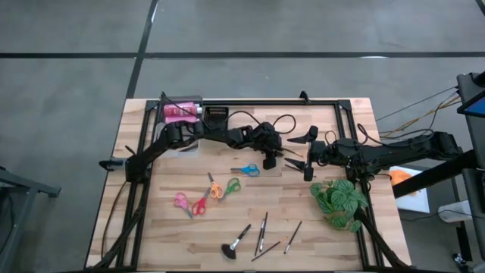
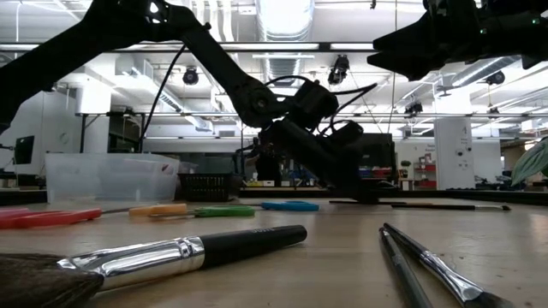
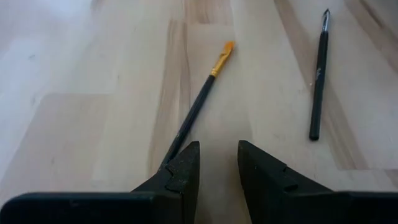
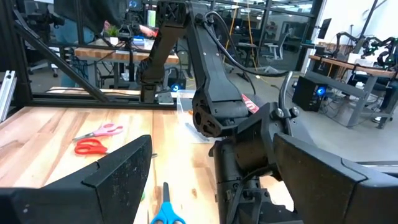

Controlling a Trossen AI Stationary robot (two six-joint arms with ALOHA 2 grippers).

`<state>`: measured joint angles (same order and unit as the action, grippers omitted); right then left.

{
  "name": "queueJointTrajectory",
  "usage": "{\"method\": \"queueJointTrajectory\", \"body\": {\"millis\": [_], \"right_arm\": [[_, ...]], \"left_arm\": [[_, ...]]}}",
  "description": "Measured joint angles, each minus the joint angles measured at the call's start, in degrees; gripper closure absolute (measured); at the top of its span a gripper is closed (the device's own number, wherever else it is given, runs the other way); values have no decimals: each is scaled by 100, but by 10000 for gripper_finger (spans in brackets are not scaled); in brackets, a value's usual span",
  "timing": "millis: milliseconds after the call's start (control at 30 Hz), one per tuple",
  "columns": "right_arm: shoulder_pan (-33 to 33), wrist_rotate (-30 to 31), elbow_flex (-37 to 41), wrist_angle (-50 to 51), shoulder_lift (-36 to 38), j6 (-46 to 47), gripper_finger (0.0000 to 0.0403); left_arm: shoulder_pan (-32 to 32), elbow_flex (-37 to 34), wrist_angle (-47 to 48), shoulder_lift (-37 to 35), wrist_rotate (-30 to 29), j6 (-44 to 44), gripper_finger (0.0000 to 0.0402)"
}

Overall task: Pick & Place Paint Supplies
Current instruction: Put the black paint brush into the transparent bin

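The supplies were scattered all over the wooden table (image 1: 151, 227). Taking the blue scissors (image 1: 245, 170) near the table's middle as my landmark: the orange scissors (image 1: 216, 189) and green scissors (image 1: 230, 186) sat just toward the front-left of them, almost touching each other, and the pink scissors (image 1: 182, 202) and red scissors (image 1: 200, 206) lay a bit further out the same way. Well in front of the blue scissors there was a fat-headed brush (image 1: 236, 243) with a few thin brushes (image 1: 262, 232) next to it. A pink bottle (image 1: 180, 112) sat far back-left of the blue scissors, in a clear tub (image 1: 184, 144) by the rear edge, with a black tray (image 1: 217, 115) right beside it.

The left gripper (image 1: 270, 160) hung low just right of the blue scissors. Its fingers (image 3: 186, 171) were a little apart with nothing between them, and its wrist view showed an orange-tipped brush (image 3: 199, 102) running up to one finger, plus a black brush (image 3: 319, 74) lying off to the side. The right gripper (image 1: 310, 155) was further right of the scissors, close to the left one, jaws wide apart and holding nothing. A couple more dark brushes (image 1: 294, 162) lay between the two grippers. The plant (image 1: 339, 200) was off to the front-right of all that.
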<state>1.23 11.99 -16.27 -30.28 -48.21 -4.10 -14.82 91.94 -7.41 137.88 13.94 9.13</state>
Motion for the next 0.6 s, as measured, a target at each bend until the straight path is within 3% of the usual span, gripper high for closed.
{"method": "queueJointTrajectory", "body": {"millis": [600], "right_arm": [[-2, 2, 0, 0, 0, 0, 72]], "left_arm": [[86, 39, -280, -21, -18, 267, 290]]}}
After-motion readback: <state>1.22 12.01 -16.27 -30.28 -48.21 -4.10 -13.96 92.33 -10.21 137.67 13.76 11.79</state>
